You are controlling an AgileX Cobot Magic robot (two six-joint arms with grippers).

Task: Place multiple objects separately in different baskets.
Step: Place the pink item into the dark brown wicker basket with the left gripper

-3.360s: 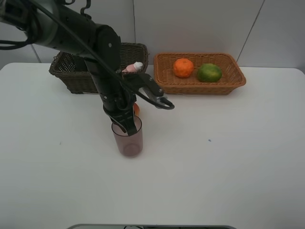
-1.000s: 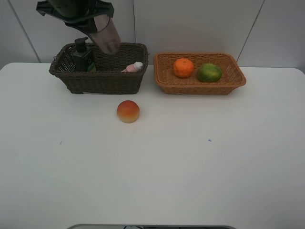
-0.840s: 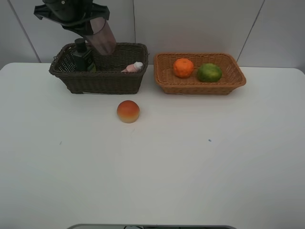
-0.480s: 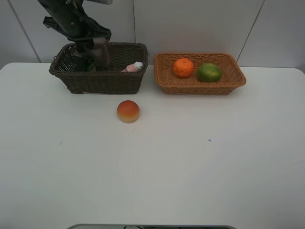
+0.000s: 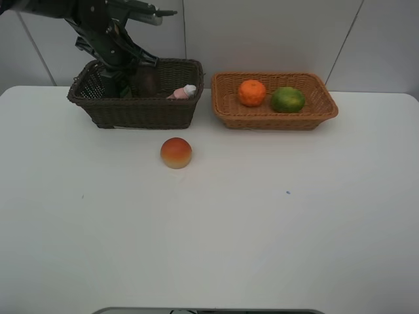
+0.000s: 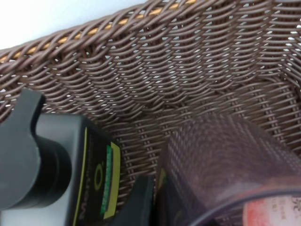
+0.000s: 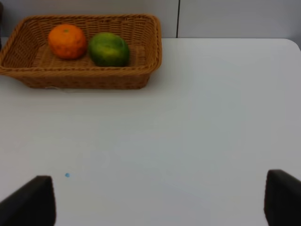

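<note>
- Nearest the camera, the white table [image 5: 262, 229] is bare apart from a tiny dark speck, and the right gripper [image 7: 160, 197] hangs over it with its jaws spread wide and nothing between them, parked clear of the work.
- A little further back, the peach-like fruit [image 5: 176, 152] sits alone on the table, just in front of the dark basket and outside both baskets; I judge it to be the one item not yet sorted.
- Behind it to the left, the dark brown basket [image 5: 141, 111] holds the household items: the dark green pump bottle [image 6: 80, 174] stands upright against the woven wall, and the small pink bottle [image 5: 182, 93] lies toward the other end.
- The left gripper [image 5: 134, 69] reaches down into that basket, clamped tight on the mauve cup [image 6: 225, 165]; the cup is low inside, just beside the pump bottle, so it looks held only until it is set down.
- Whether the cup's base already rests on the basket floor I cannot tell.
- To the right at the back, the light tan basket [image 5: 275, 118] carries the orange [image 5: 252, 92] and the green citrus fruit [image 5: 288, 99] side by side, which suggests fruit belongs there.
</note>
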